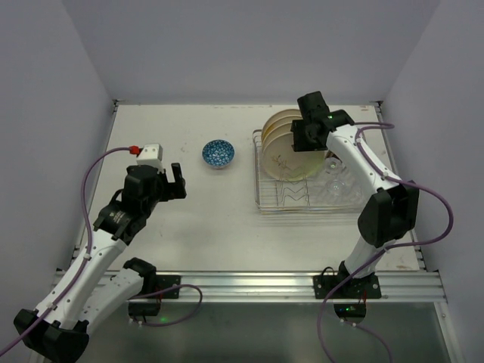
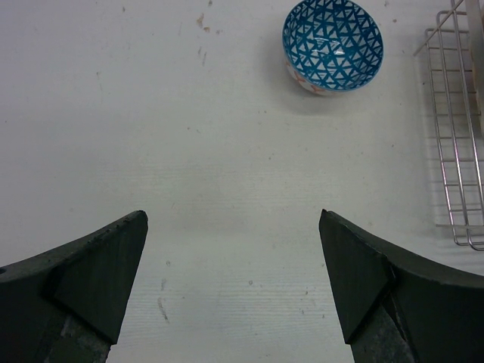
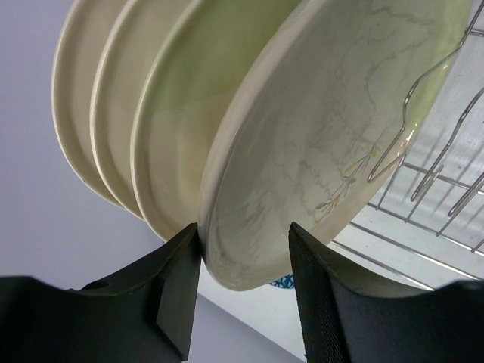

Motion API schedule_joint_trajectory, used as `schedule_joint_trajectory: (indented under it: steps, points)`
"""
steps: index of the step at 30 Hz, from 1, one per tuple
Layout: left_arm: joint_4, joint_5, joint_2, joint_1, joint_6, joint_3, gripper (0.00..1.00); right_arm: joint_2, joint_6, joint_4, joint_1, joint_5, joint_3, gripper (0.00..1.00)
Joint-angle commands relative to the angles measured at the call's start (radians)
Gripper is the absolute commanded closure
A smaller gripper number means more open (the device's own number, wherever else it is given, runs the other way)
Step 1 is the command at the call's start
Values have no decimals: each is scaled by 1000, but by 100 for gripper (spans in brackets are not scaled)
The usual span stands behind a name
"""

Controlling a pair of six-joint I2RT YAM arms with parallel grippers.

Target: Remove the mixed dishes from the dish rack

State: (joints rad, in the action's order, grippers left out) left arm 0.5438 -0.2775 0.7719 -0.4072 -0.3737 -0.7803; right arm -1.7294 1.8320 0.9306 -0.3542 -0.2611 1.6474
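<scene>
The front plate (image 3: 318, 128) stands on edge between dividers of the dish rack (image 1: 302, 207), so the right claw (image 3: 243, 234) straddles its rim; whether it grips, I cannot tell. Left of the rack, the left claw (image 2: 233, 257) hangs released near the bowl (image 2: 333, 44).

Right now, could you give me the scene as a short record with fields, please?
dish rack: on table, right half
plates: four, on edge in rack
glasses: clear, in rack's right part
blue bowl: on table, left of rack
left gripper: open, empty, over table
right gripper: fingers either side of front plate rim; grip unclear
</scene>
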Motion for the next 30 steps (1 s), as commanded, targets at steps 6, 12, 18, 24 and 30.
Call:
schedule_joint_trajectory:
  steps: [6, 12, 18, 24, 30]
  points:
    - [-12, -29, -13, -7, -2, -5, 0, 22, 10, 137, 6, 13, -61, 54]
    - [-10, -31, -11, -7, -4, -5, 0, 36, 1, 155, 6, 31, -67, 53]
    - [-7, -37, -17, -8, -5, -5, 0, 59, 10, 209, 4, 26, -67, 50]
    - [-4, -46, -36, -8, -8, -7, 0, 68, 16, 241, 4, 20, -63, 50]
    - [-2, -55, -42, -8, -11, -7, 0, 11, 7, 283, 6, -9, -6, 51]
